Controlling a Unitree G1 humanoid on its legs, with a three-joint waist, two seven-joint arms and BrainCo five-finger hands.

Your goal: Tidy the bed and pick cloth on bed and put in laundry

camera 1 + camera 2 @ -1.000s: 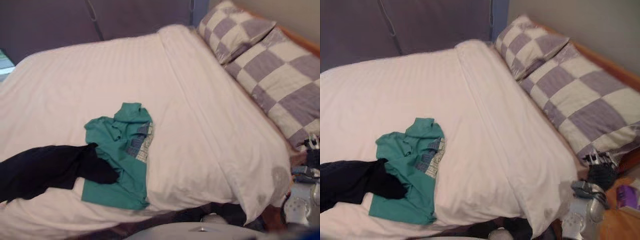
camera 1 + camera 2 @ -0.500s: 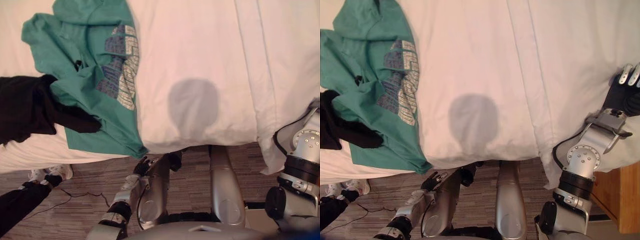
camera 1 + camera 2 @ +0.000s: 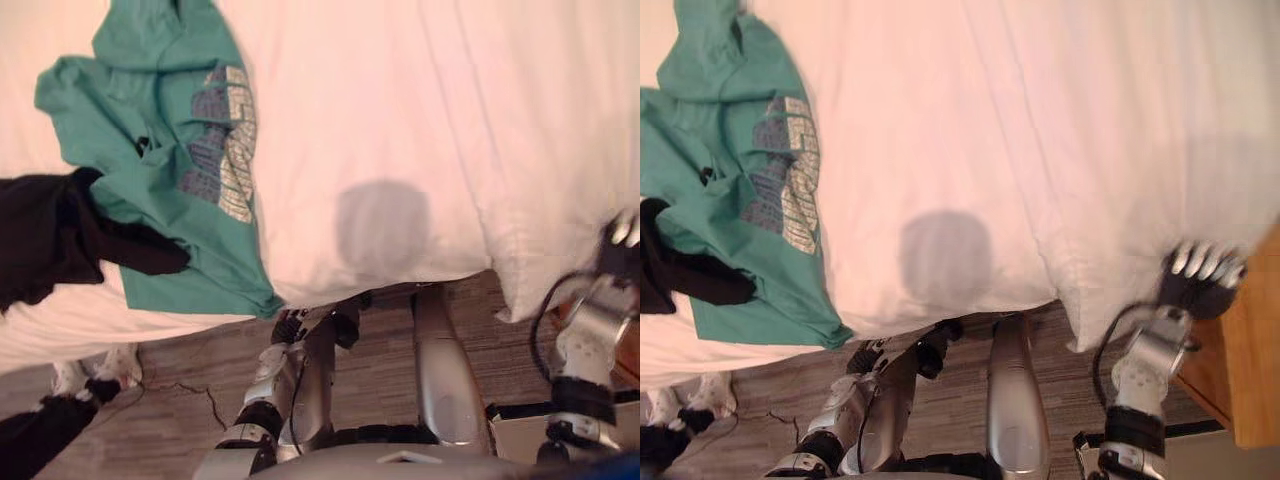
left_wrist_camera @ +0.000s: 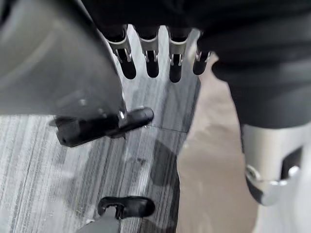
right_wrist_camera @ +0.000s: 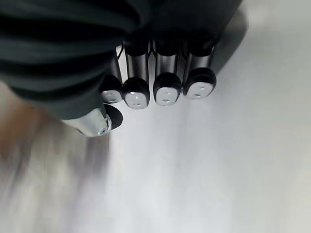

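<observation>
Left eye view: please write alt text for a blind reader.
A green shirt lies on a white bed near its edge, a black cloth overlapping it. The left hand hangs below the edge; the right hand is beside the bed's corner.

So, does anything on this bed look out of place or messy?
Yes. A crumpled teal printed T-shirt lies near the edge of the white bed cover, with a black garment draped across its lower part. Both are loose clothes on an otherwise smooth cover.
</observation>
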